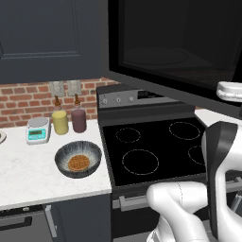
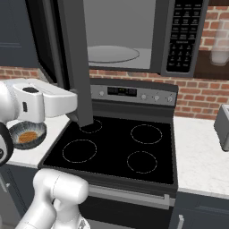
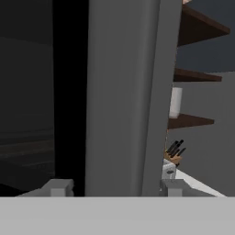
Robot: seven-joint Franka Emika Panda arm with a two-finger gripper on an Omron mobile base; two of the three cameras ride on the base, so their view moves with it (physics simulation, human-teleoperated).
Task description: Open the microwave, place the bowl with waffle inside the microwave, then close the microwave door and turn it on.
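**Desk:** Where is your arm sitting, and what is the claw doing?

**Floor:** Your arm is reaching up beside the microwave door [image 2: 75, 62], which is standing swung wide open over the stove [image 2: 116, 152]. In the hand view the claw [image 3: 112, 187] is straddling the door's grey edge [image 3: 124, 92], one fingertip [image 3: 58, 187] on each side. The fingertips are standing apart, and there is a gap showing between them and the panel, so you are not clamping it.

**Desk:** And the microwave itself?

**Floor:** The microwave [image 2: 134, 36] is hanging above the stove with its pale cavity showing and a round turntable lying on its floor. The button panel is sitting at the right of the cavity.

**Desk:** Where is the food waiting?

**Floor:** The bowl [image 1: 78, 159] is resting on the white bench [image 1: 28, 175] just left of the stove, well below the open door. The waffle [image 1: 79, 163] is lying flat in the bowl's middle. Behind it, near the brick wall, a kitchen scale [image 1: 38, 130], a yellow bottle [image 1: 60, 121] and a dark red bottle [image 1: 78, 118] are standing in a row.
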